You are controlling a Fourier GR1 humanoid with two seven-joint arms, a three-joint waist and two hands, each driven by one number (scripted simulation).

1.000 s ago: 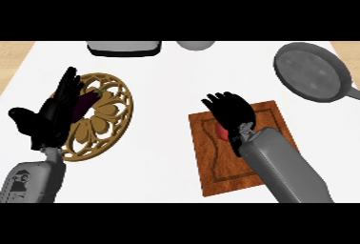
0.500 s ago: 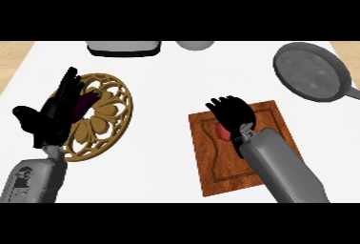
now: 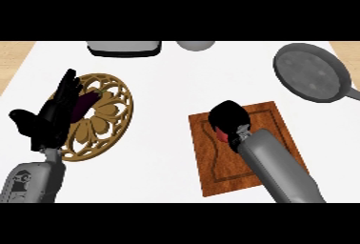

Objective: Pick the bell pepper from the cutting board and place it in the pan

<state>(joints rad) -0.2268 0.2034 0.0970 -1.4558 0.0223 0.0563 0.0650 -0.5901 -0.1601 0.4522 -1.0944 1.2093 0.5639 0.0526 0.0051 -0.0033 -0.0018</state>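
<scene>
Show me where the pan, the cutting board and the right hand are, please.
pan [image 3: 308,72], head view, on its grey inner base.
cutting board [image 3: 218,162], head view, on bare wood left of the forearm.
right hand [image 3: 228,116], head view, on its curled black fingers.

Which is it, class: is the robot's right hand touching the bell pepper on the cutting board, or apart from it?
Touching. In the head view the right hand is curled over the bell pepper on the cutting board, with only a red edge showing beneath the fingers and no gap.
</scene>
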